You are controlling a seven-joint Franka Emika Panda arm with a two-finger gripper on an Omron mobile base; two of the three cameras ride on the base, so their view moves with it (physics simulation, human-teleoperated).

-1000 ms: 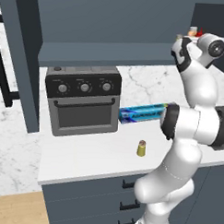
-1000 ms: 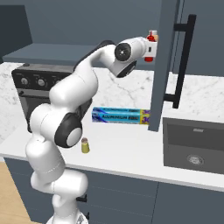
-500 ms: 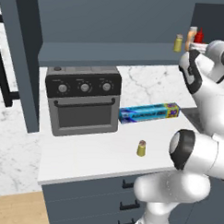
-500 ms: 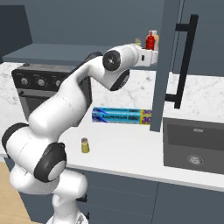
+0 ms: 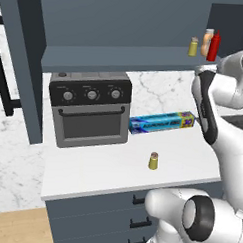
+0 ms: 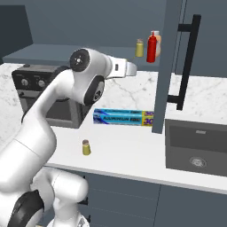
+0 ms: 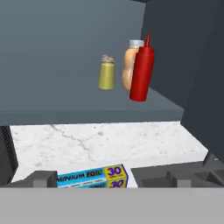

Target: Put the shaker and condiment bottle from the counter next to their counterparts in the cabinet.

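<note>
Gripper (image 7: 124, 177) empty, fingers spread wide, facing cabinet (image 7: 65, 111) shelf. Red bottle (image 7: 142, 70) stood on shelf touching tan bottle (image 7: 130, 65), twin shaker (image 7: 106, 73) just beside. Shaker (image 5: 153, 161) upright on counter (image 5: 101, 167), near front edge. Should swing down, approach from above, pinch mid-body. Toaster oven (image 5: 90, 108) and foil box (image 5: 162, 122) behind; shelf room left of twin.

The counter (image 5: 106, 168) showed a smooth plain white finish, and the cabinet (image 7: 65, 111) shelf looked matt blue-grey. The condiment bottle (image 7: 142, 72) looked like glossy red plastic. The foil box (image 5: 162, 122) looked like printed card, and the toaster oven (image 5: 90, 108) had a dark, slightly shiny front.
</note>
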